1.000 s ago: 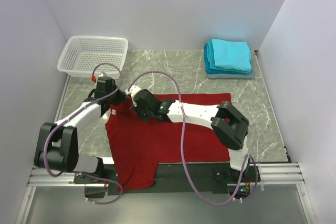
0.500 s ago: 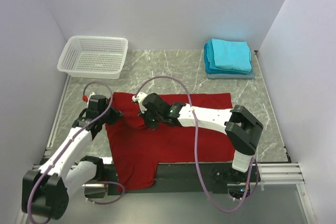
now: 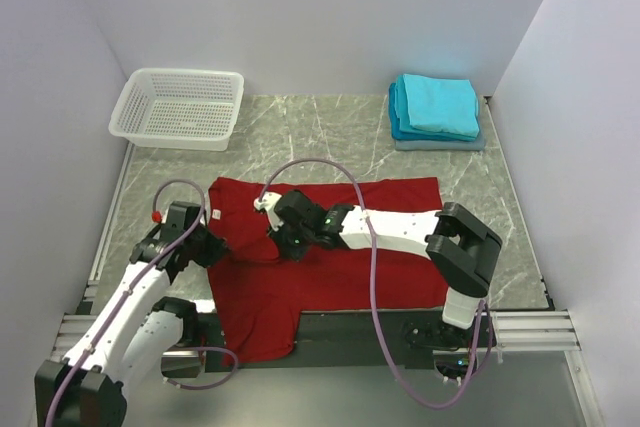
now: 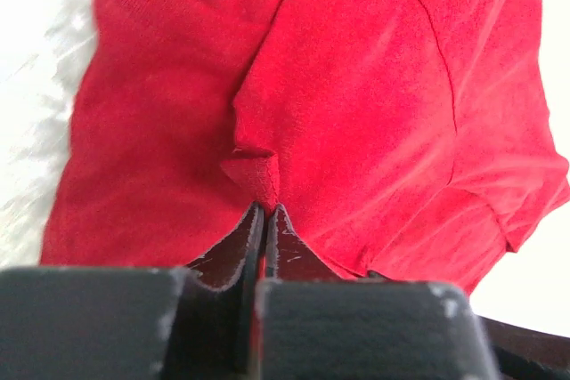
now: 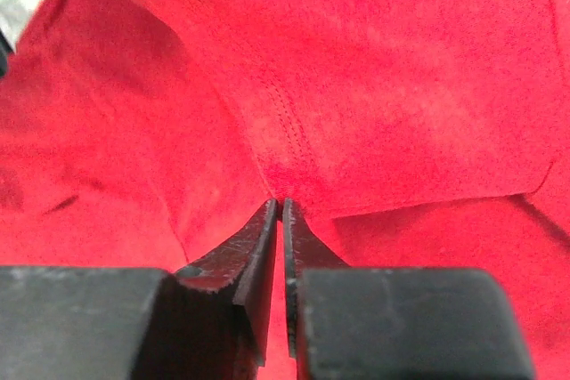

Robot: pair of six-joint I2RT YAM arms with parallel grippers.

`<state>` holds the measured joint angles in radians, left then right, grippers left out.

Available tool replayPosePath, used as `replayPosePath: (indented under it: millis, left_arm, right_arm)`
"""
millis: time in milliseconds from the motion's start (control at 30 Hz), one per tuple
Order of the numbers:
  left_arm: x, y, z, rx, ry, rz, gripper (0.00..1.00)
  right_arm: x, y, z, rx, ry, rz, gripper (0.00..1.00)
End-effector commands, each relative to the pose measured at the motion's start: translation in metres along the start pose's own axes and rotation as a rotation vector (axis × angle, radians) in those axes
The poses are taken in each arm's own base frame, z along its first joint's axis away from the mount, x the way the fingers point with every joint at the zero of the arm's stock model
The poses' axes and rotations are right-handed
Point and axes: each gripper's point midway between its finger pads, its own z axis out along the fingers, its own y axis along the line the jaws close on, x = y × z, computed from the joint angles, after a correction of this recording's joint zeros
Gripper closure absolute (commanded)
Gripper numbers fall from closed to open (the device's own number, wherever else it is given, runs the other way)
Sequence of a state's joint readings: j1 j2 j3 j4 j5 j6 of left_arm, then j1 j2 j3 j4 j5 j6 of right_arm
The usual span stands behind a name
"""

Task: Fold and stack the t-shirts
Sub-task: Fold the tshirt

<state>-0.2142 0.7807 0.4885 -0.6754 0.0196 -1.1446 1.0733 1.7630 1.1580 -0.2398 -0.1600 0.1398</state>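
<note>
A deep red t-shirt (image 3: 380,237) lies spread on the marble table, its lower part hanging over the near edge. My left gripper (image 3: 213,244) is shut on a pinch of its left edge; the pinched red cloth (image 4: 254,175) peaks right at the fingertips. My right gripper (image 3: 283,240) is shut on a fold of the same shirt near a stitched seam (image 5: 285,144). Both hold the top left part folded toward the near side. Folded turquoise t-shirts (image 3: 435,107) sit stacked at the back right.
A white mesh basket (image 3: 180,107) stands at the back left corner. White walls close in the table on three sides. The table's dark front rail (image 3: 350,322) runs along the near edge.
Both grippers have pulled the shirt's top left part toward the near side. The left arm has swung back and down to the left; the right gripper has moved slightly nearer.
</note>
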Motion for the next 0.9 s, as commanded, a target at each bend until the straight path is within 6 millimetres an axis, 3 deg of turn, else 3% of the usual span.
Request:
replayPosePath:
  millis: [0, 67, 100, 200, 300, 367, 500, 533, 567, 600, 633, 667, 700, 733, 867]
  left_arm:
    - [0.008, 0.019, -0.008, -0.061, 0.014, -0.038, 0.91]
    - [0.011, 0.024, -0.009, -0.052, 0.012, -0.044, 0.68]
    - [0.013, 0.024, -0.01, -0.044, 0.015, -0.046, 0.4]
    - [0.01, 0.016, -0.015, 0.0, -0.002, -0.042, 0.01]
    - [-0.002, -0.004, -0.026, 0.08, -0.049, -0.022, 0.0]
    - [-0.011, -0.022, -0.034, 0.144, -0.08, 0.0, 0.01]
    - [-0.034, -0.064, -0.033, 0.274, -0.164, 0.059, 0.01]
    - [-0.041, -0.079, -0.033, 0.322, -0.194, 0.085, 0.0]
    - [-0.042, -0.086, -0.03, 0.342, -0.19, 0.099, 0.01]
    - [-0.04, -0.089, -0.017, 0.325, -0.16, 0.117, 0.0]
    - [-0.042, -0.095, -0.013, 0.331, -0.162, 0.137, 0.01]
    - [-0.047, -0.107, -0.012, 0.363, -0.18, 0.152, 0.01]
    - [-0.047, -0.105, 0.004, 0.325, -0.159, 0.161, 0.01]
    - [-0.05, -0.114, 0.006, 0.339, -0.162, 0.179, 0.0]
    - [-0.062, -0.138, 0.028, 0.354, -0.183, 0.229, 0.01]
  right_arm:
    - [-0.005, 0.015, -0.012, -0.043, -0.035, 0.0, 0.85]
    - [-0.004, 0.016, -0.017, -0.045, -0.037, 0.0, 0.78]
    - [-0.002, 0.016, -0.018, -0.045, -0.029, 0.001, 0.6]
    - [-0.004, 0.013, -0.026, -0.019, -0.038, 0.014, 0.37]
    - [-0.015, 0.003, -0.044, 0.055, -0.105, 0.042, 0.21]
    - [-0.023, -0.009, -0.055, 0.121, -0.151, 0.064, 0.18]
    - [-0.04, -0.055, -0.085, 0.252, -0.249, 0.227, 0.15]
    - [-0.04, -0.081, -0.093, 0.282, -0.267, 0.295, 0.14]
    - [-0.04, -0.094, -0.099, 0.298, -0.286, 0.362, 0.14]
    - [-0.036, -0.108, -0.107, 0.316, -0.304, 0.403, 0.14]
    - [-0.031, -0.14, -0.119, 0.375, -0.325, 0.47, 0.13]
    - [-0.028, -0.153, -0.125, 0.406, -0.339, 0.514, 0.13]
    - [-0.018, -0.171, -0.131, 0.448, -0.337, 0.556, 0.13]
    - [-0.009, -0.197, -0.142, 0.505, -0.344, 0.616, 0.13]
    - [0.037, -0.255, -0.157, 0.633, -0.283, 0.834, 0.13]
